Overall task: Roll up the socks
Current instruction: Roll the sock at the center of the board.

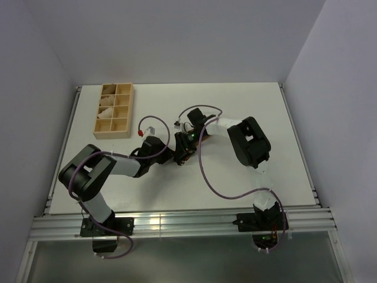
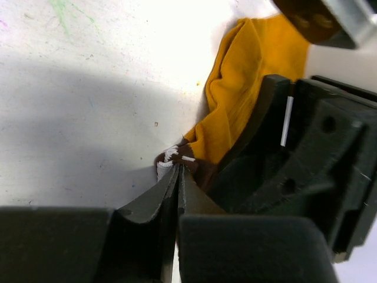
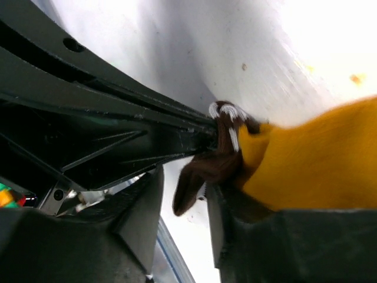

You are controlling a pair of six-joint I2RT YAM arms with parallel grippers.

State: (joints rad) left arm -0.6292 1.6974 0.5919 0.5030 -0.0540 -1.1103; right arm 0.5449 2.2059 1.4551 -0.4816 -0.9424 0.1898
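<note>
The mustard-orange sock (image 2: 247, 76) lies crumpled on the white table. Its dark brown cuff (image 2: 185, 154) with white stripes points toward my left gripper (image 2: 178, 168), which is shut on the cuff's edge. In the right wrist view the sock (image 3: 321, 159) fills the right side, and the left gripper's fingers (image 3: 177, 127) reach in from the left and pinch the cuff (image 3: 227, 127). My right gripper (image 3: 184, 180) is open; a loose brown flap of cuff hangs between its jaws. From above, both grippers (image 1: 179, 151) meet mid-table and hide most of the sock.
A wooden compartment tray (image 1: 123, 89) holding pale cream rolled bundles (image 1: 107, 109) stands at the back left. The right gripper's black body (image 2: 312, 141) crowds close beside the left gripper. A purple cable (image 1: 206, 177) loops over the table.
</note>
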